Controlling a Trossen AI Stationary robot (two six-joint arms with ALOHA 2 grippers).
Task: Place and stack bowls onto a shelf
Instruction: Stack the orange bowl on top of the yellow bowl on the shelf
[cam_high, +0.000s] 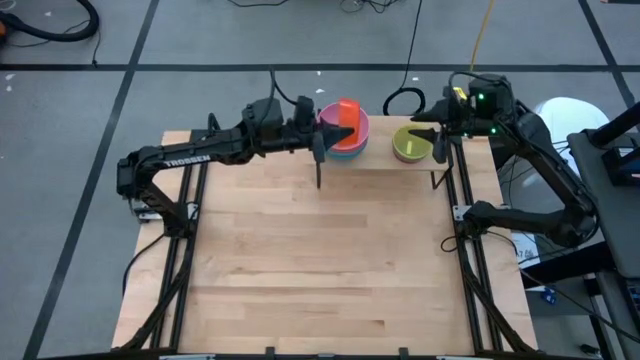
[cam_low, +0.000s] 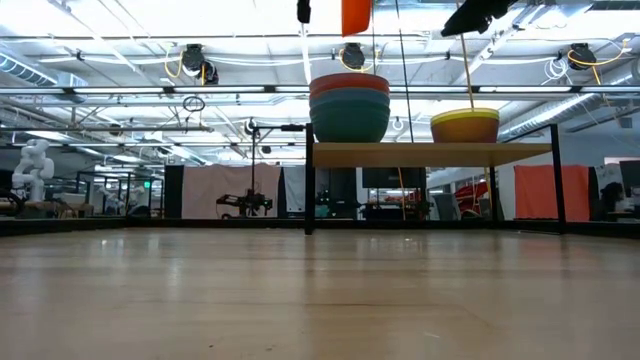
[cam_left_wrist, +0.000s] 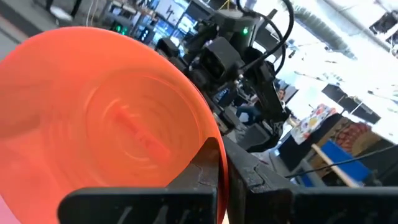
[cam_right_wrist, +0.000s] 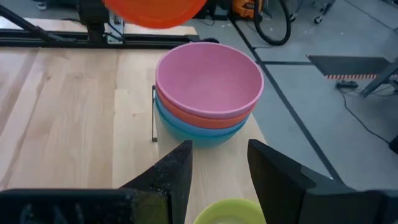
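Reaching across the far edge of the worktop (cam_high: 320, 270) from nine o'clock: the left arm, stretched out level, its left gripper (cam_high: 335, 132) pinching the rim of the orange bowl (cam_high: 347, 116) and holding it tilted on edge above the pink bowl (cam_right_wrist: 208, 79). Sitting at twelve o'clock on the shelf (cam_low: 430, 153): that pink bowl atop a red (cam_right_wrist: 205, 118) and a teal one (cam_low: 350, 120). Resting at one o'clock on the shelf: a green bowl (cam_high: 409, 144) in a yellow one (cam_low: 465, 127). Hovering just beside them: the right gripper (cam_right_wrist: 219, 163), fingers spread and holding nothing, arm folded back at three o'clock.
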